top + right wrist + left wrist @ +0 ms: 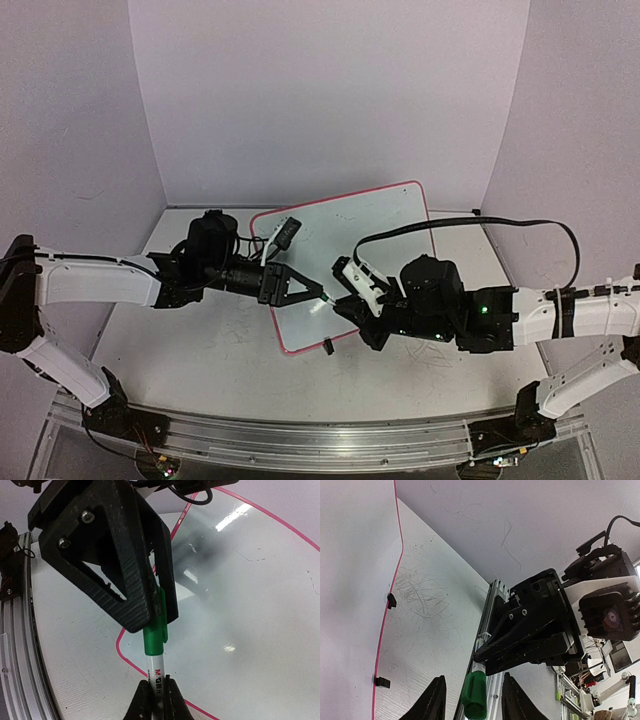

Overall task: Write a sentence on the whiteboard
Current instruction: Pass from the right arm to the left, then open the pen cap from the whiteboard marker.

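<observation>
The whiteboard [360,230] lies tilted mid-table, glossy white with a pink frame; its face [250,580] shows no sentence, and its edge [350,605] runs down the left of the left wrist view. A white marker [157,666] with a green cap [474,695] hangs above the board's near corner. My right gripper [156,686] is shut on the marker's barrel. My left gripper [474,680] straddles the cap, with a gap showing on each side. In the top view the left gripper [316,294] and right gripper [338,303] meet tip to tip.
The white table [425,595] carries faint grey scribbles beside the board. Two black clip feet [391,600] stick out from the board's frame. An aluminium rail [300,440] runs along the near edge. A black cable [500,225] loops over the right arm. White walls close the back and sides.
</observation>
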